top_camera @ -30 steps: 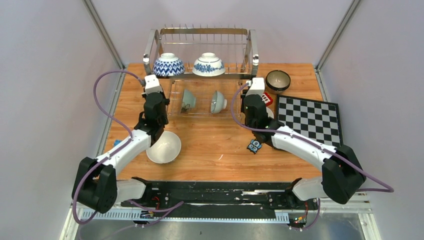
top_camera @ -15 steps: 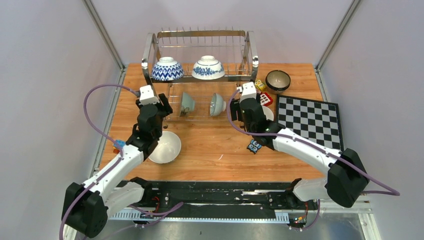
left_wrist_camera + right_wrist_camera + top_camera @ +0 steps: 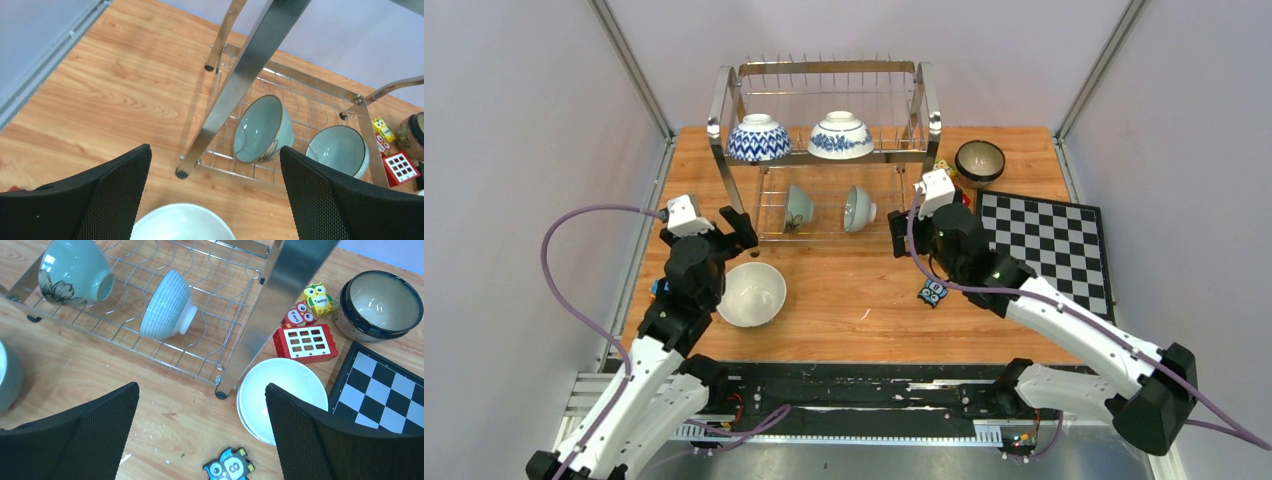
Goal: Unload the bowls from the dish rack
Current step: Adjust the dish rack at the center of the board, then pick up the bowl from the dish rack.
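Both tools gape wide and hold nothing: the left tool [image 3: 738,231] hangs by the dish rack's [image 3: 824,68] front left leg, the right tool [image 3: 902,222] by its front right leg. The rack stands at the bench's [image 3: 854,290] far edge. Two blue-and-white bowls [image 3: 757,138] sit upturned on its top tier and two celadon bowls [image 3: 799,207] lie on their sides below. A white bowl [image 3: 751,293] sits toward the left edge, and a dark bowl [image 3: 980,160] toward the far right corner.
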`<act>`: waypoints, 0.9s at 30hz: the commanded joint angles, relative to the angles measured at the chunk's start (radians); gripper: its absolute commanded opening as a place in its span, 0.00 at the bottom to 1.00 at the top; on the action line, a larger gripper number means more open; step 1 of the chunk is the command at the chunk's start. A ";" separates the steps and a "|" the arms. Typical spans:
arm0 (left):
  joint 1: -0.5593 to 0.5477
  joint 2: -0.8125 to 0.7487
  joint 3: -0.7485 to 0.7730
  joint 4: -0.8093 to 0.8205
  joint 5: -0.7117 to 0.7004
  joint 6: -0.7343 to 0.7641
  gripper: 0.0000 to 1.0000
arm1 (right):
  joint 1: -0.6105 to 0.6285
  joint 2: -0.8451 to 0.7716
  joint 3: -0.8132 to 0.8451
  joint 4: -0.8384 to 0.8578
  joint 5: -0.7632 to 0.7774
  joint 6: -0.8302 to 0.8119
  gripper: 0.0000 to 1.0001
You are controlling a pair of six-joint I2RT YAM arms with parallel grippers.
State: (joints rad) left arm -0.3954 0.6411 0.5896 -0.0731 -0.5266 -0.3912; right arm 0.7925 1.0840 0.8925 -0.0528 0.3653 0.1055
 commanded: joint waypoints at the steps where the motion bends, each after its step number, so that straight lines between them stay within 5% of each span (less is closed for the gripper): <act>1: -0.005 -0.035 0.077 -0.309 0.026 -0.150 1.00 | 0.013 -0.064 0.028 -0.172 -0.064 0.007 1.00; 6: -0.005 0.011 0.228 -0.587 0.065 -0.216 1.00 | 0.013 -0.130 0.071 -0.313 -0.058 0.054 1.00; 13: -0.005 -0.118 0.122 -0.472 0.315 -0.189 1.00 | 0.002 -0.270 -0.080 -0.315 -0.052 0.191 1.00; 18: -0.010 -0.004 0.131 -0.487 0.572 -0.099 1.00 | 0.002 -0.409 -0.219 -0.289 -0.092 0.229 0.99; 21: -0.049 0.013 0.131 -0.491 0.538 -0.074 1.00 | 0.002 -0.495 -0.293 -0.282 -0.091 0.243 0.98; 27: -0.340 0.005 0.089 -0.443 0.245 -0.176 1.00 | 0.002 -0.581 -0.357 -0.284 -0.058 0.277 0.95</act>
State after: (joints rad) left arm -0.5999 0.6613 0.7128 -0.5568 -0.1207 -0.5091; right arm 0.7921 0.5365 0.5621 -0.3302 0.2874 0.3355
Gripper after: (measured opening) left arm 0.997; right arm 0.956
